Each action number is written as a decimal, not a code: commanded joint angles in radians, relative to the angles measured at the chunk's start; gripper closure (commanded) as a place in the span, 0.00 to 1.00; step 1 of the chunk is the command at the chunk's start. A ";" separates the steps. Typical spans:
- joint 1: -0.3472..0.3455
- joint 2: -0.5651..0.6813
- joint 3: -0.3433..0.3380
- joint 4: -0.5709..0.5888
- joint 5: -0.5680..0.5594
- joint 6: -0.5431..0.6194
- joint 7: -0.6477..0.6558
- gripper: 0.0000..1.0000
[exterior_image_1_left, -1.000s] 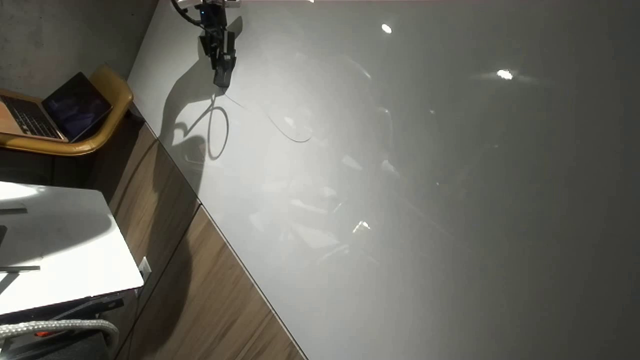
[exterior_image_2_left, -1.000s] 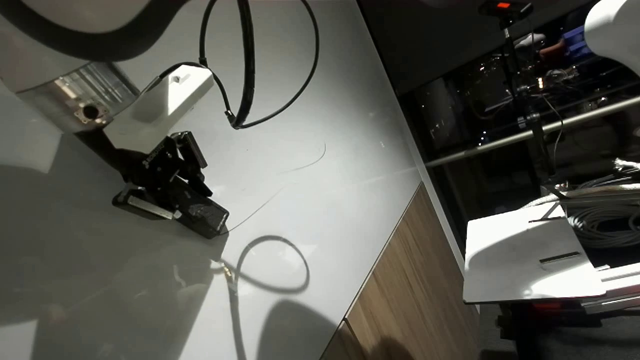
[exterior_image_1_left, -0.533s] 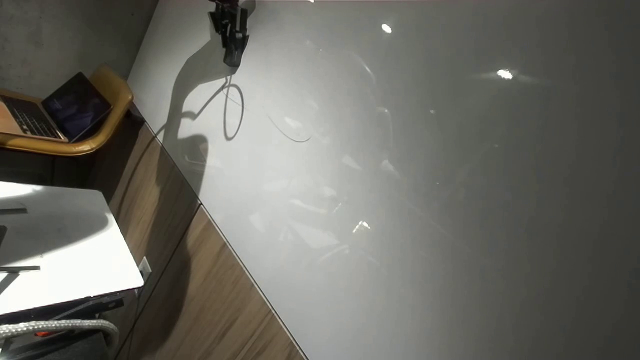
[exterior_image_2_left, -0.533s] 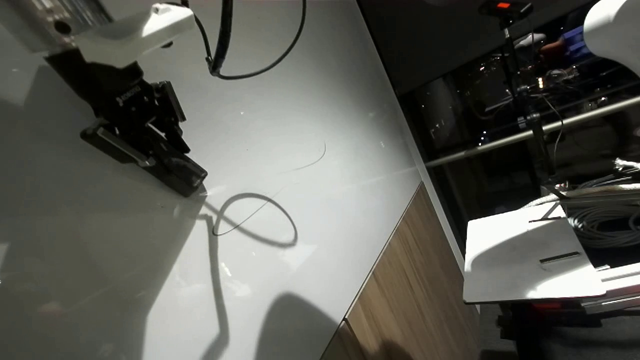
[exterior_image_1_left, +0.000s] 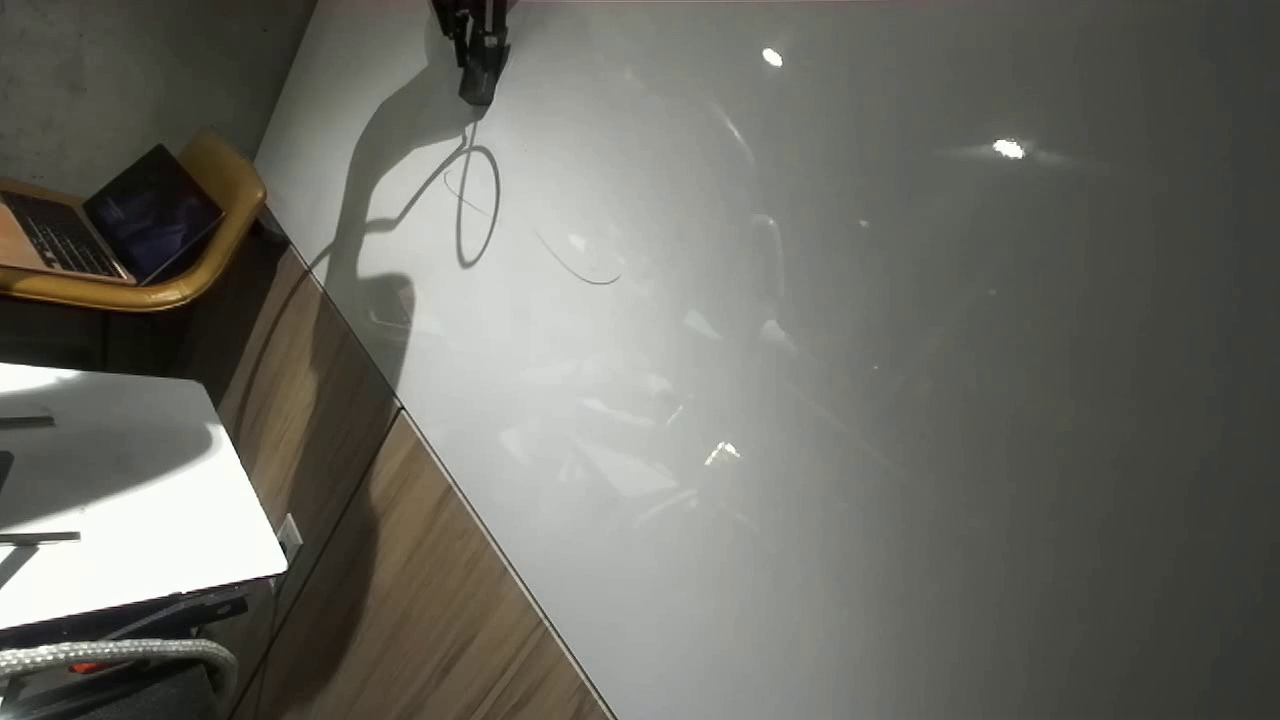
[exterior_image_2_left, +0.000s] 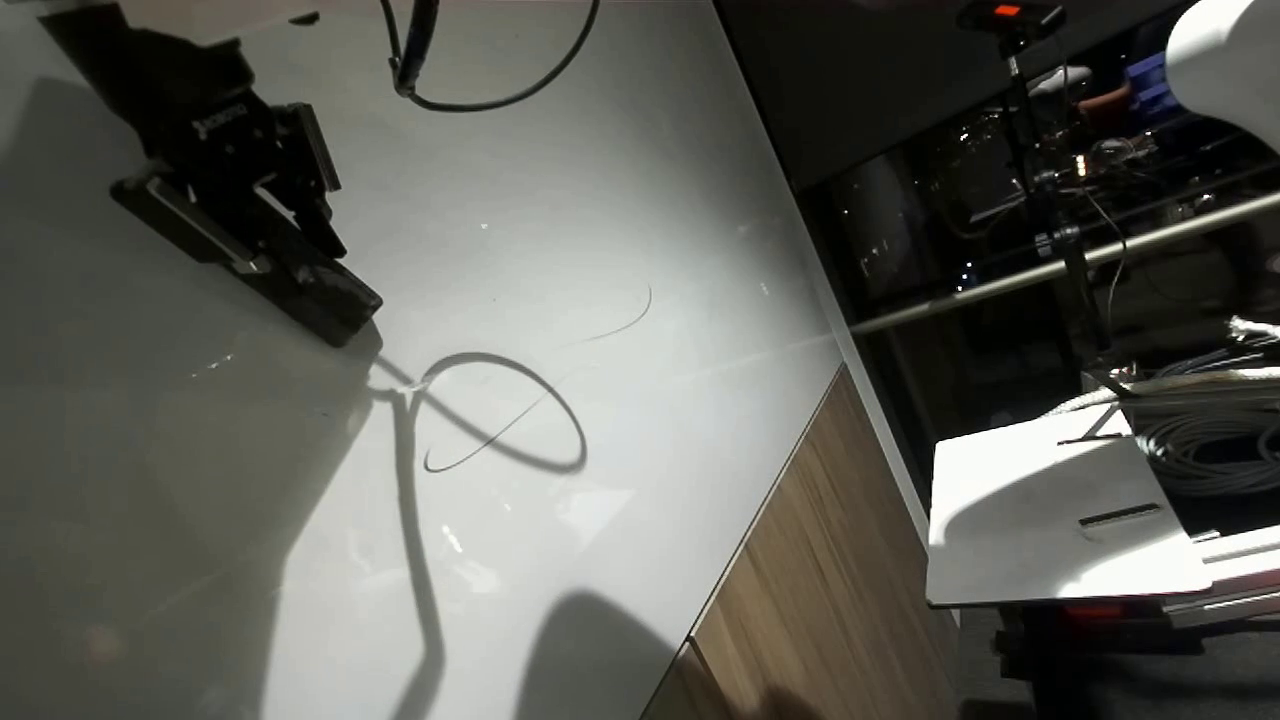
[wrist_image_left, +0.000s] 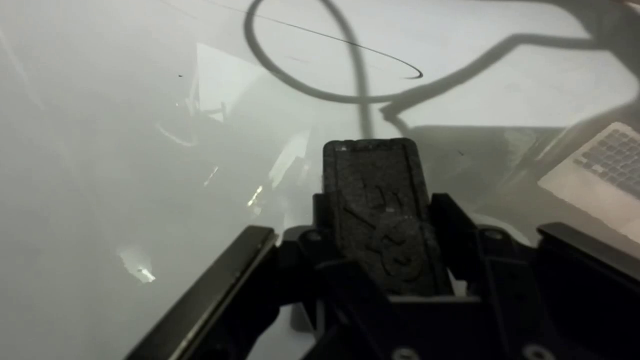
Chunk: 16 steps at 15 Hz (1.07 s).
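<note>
Wrist view, gripper (wrist_image_left: 382, 205): closed on a black eraser (wrist_image_left: 384, 220), finger on each side, jaws parted only by its width. No other thing in the grip.
Eraser seat: between the fingers, free end sticking out past the tips.
Marker line (wrist_image_left: 381, 53): thin, dark, hooked end; lies ahead of the eraser's free end, apart from it. Loop shadow (wrist_image_left: 300, 87) crosses it.
Exterior view, board: in an exterior view, glossy white board (exterior_image_1_left: 900, 560) carries the line in two pieces, gap between. Eraser near the hooked piece, not on it. Laptop (exterior_image_1_left: 120, 220) on yellow chair (exterior_image_1_left: 228, 175) past the board's edge.
Exterior view, eraser: in an exterior view, hook sits below and slightly right of the eraser's end, apart. Black cable (exterior_image_2_left: 417, 45) hangs above. Eraser-to-board contact: can't tell.
Step, my read: positioning, eraser gripped and off the line.
Next move, my read: calls for a firm grip and eraser face square to the board; meeting the line needs a shift toward the hook.
</note>
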<state>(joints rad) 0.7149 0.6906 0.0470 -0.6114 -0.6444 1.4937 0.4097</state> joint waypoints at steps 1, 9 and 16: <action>-0.051 0.068 -0.002 0.025 0.009 0.105 -0.016 0.73; -0.106 0.083 0.003 -0.105 0.084 0.145 0.041 0.73; -0.128 0.074 -0.006 -0.247 0.085 0.202 0.116 0.73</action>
<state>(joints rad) 0.6498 0.7290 0.0609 -0.8389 -0.5378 1.5587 0.5555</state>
